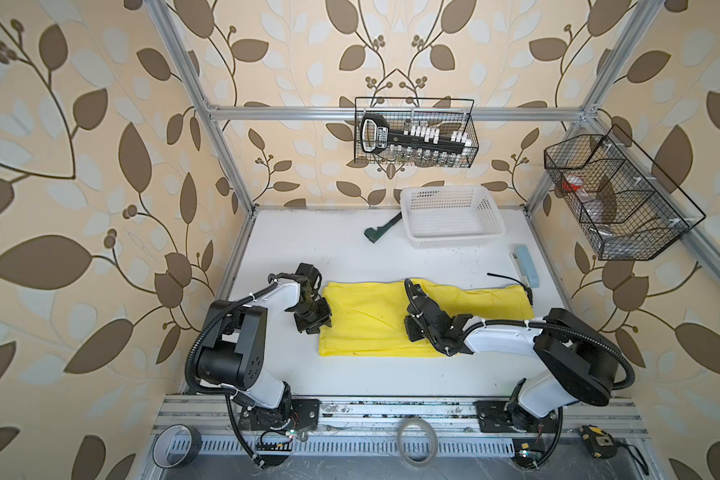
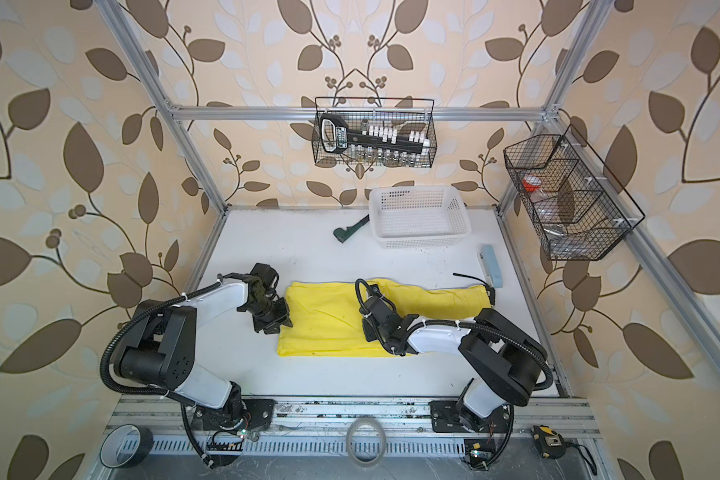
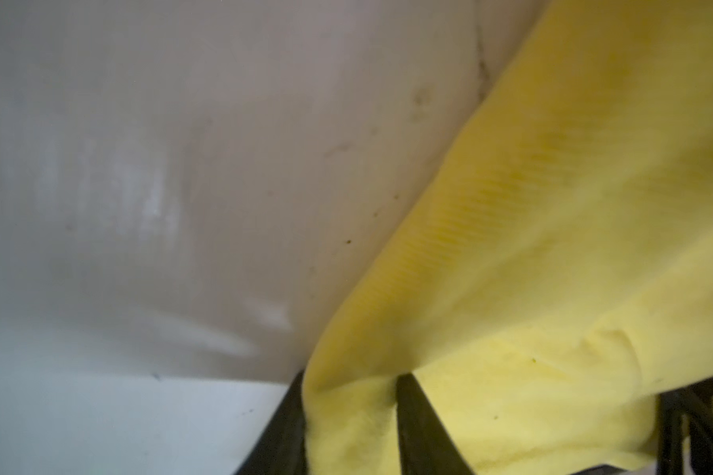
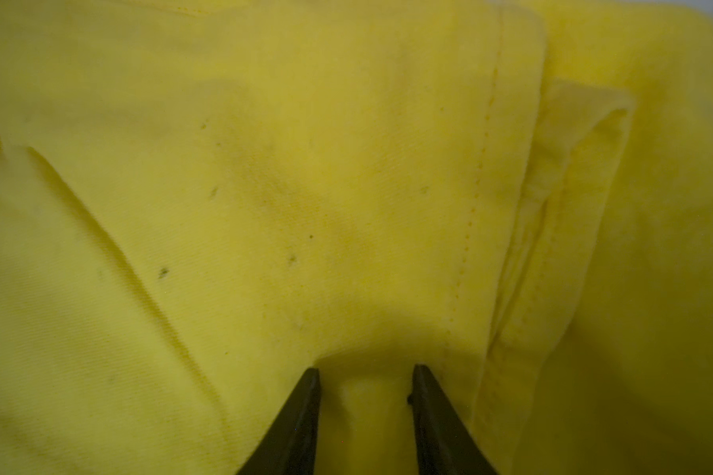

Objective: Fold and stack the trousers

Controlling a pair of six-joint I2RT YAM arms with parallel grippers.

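Observation:
The yellow trousers [image 1: 375, 320] [image 2: 329, 320] lie flat across the middle of the white table, folded lengthwise into a long band. My left gripper [image 1: 323, 322] [image 2: 281, 322] is at their left end. In the left wrist view its black fingers [image 3: 412, 415] stand close together with a fold of the hem edge [image 3: 350, 411] bunched between them. My right gripper [image 1: 410, 328] [image 2: 368, 330] reaches over the middle of the cloth. The right wrist view shows it [image 4: 365, 382] pinching a raised ridge of yellow fabric [image 4: 363, 411].
A white perforated basket [image 1: 454, 239] [image 2: 420, 239] stands at the back of the table, with a dark green tool [image 1: 381, 228] beside it. A pale blue case [image 1: 528, 266] and a black cable [image 1: 504, 276] lie near the trousers' right end. Wire baskets hang on the frame.

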